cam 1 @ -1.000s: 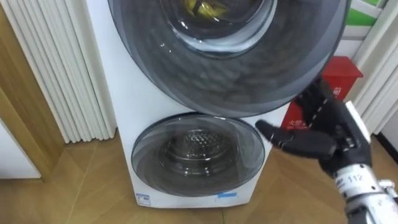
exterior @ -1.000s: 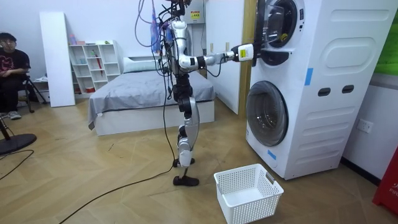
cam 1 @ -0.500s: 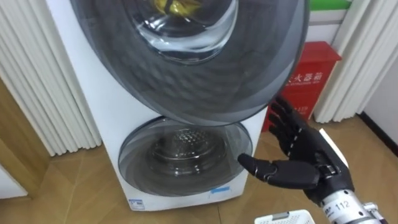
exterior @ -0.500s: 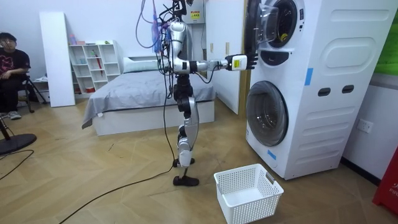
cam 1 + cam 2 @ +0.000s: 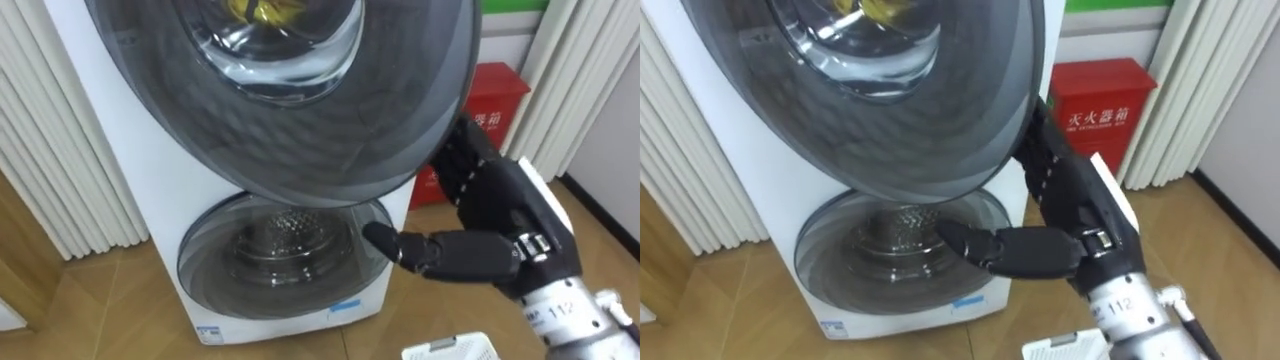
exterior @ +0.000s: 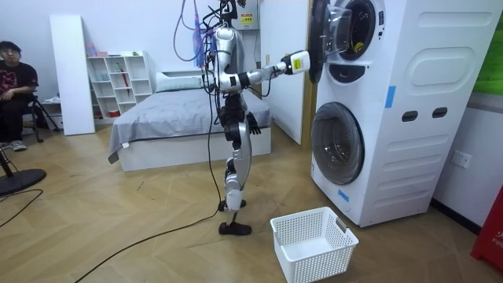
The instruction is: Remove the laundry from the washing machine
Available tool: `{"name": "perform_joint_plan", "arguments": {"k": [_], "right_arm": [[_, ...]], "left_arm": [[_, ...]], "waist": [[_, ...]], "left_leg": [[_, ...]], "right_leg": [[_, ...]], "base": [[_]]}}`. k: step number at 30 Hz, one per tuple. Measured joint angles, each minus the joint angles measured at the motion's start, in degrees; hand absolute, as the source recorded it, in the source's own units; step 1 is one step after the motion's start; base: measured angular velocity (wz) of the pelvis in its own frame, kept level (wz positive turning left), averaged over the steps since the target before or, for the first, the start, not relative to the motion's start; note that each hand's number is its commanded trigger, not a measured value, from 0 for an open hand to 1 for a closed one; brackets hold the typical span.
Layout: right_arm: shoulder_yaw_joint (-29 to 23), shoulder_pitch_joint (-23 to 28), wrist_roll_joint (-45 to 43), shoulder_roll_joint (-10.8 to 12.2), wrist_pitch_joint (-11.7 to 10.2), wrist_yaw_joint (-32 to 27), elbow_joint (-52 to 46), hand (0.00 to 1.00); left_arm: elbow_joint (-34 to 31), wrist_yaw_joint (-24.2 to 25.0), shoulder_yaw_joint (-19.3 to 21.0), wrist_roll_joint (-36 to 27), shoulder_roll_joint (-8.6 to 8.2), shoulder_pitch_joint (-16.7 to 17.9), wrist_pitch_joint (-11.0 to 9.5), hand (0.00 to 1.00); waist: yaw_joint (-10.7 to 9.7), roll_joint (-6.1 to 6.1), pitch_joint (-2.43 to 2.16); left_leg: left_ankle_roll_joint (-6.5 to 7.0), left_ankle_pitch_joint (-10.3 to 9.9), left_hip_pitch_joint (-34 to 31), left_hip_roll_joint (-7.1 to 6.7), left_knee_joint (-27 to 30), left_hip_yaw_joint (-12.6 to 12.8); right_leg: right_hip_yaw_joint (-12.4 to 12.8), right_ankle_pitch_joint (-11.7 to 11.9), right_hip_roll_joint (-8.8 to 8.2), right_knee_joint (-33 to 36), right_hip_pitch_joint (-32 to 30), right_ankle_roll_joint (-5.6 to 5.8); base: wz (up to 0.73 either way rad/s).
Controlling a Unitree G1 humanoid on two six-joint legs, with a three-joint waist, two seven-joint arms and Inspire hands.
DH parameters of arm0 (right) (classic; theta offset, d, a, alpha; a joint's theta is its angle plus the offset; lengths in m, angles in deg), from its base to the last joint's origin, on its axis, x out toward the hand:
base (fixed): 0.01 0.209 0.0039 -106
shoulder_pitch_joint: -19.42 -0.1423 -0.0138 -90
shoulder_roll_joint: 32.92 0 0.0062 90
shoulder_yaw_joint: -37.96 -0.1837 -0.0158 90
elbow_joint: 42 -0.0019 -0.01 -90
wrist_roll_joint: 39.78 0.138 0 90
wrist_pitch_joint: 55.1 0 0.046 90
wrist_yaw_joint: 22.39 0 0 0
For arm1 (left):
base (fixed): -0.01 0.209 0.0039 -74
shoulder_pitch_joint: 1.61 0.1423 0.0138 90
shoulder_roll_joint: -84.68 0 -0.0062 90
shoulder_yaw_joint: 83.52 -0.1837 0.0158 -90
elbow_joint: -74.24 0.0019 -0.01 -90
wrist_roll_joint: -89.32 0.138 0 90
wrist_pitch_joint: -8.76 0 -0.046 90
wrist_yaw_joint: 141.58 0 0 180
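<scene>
The stacked white washing machine (image 6: 409, 110) stands in front of me. Its upper round dark door (image 5: 300, 110) is swung partly open towards me. Yellow clothes (image 5: 268, 10) show through the door glass at the top of the eye views. My black right hand (image 5: 490, 215) is at the door's right edge. Its straight fingers (image 5: 462, 160) lie against the rim and the thumb points left under the door. In the room view this right hand (image 6: 299, 63) is raised to the door. My left hand (image 6: 253, 124) hangs by my side.
The lower round door (image 5: 280, 260) is shut, with a bare drum behind it. A white laundry basket (image 6: 313, 244) sits on the wood floor before the machine. A red box (image 5: 495, 90) stands to the right, white slats (image 5: 50, 150) to the left. A person (image 6: 12, 86) sits far off.
The upper door has swung out from the machine with my right hand on its edge. That hand dipped, then rose and drew back towards me. The eye views shifted.
</scene>
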Motion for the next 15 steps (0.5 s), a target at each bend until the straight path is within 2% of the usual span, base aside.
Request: {"name": "perform_joint_plan", "arguments": {"k": [4,9,11,15], "right_arm": [[0.62,-0.90,0.08,0.50,0.85,-0.07,-0.08,0.00],[1.02,-1.02,0.13,1.38,1.80,-0.87,-0.08,0.00],[1.19,-1.02,0.18,1.67,2.12,-2.04,-0.08,0.00],[1.35,-1.24,1.11,2.17,2.52,-2.24,-0.07,0.00]], "left_arm": [[0.29,-0.02,-1.61,0.10,0.33,0.15,0.06,0.00],[0.50,-0.02,-1.52,0.18,0.49,0.37,-0.02,0.00],[1.40,-0.03,-1.53,0.20,0.61,0.34,-0.10,0.00],[1.47,-0.04,-1.78,0.21,0.94,1.23,0.04,0.00]], "waist": [[1.10,-0.19,0.02],[2.62,-0.92,-0.04],[3.17,-1.30,-0.26],[3.61,-1.99,-0.35]], "left_leg": [[-0.28,-0.08,0.10,0.51,0.09,-0.07],[-0.80,-0.06,0.19,1.12,0.18,-0.10],[-0.98,-0.07,0.17,1.34,0.24,-0.12],[-1.38,0.08,-0.10,1.73,0.29,-0.17]], "right_leg": [[0.07,0.15,0.44,0.30,-0.07,-0.24],[-0.14,0.19,0.96,0.67,-0.10,-0.31],[-0.27,0.24,1.15,0.68,-0.12,-0.39],[-1.67,0.39,1.35,0.69,-0.43,-0.63]], "base": [[-0.03],[-0.02],[0.00],[-0.01]]}}
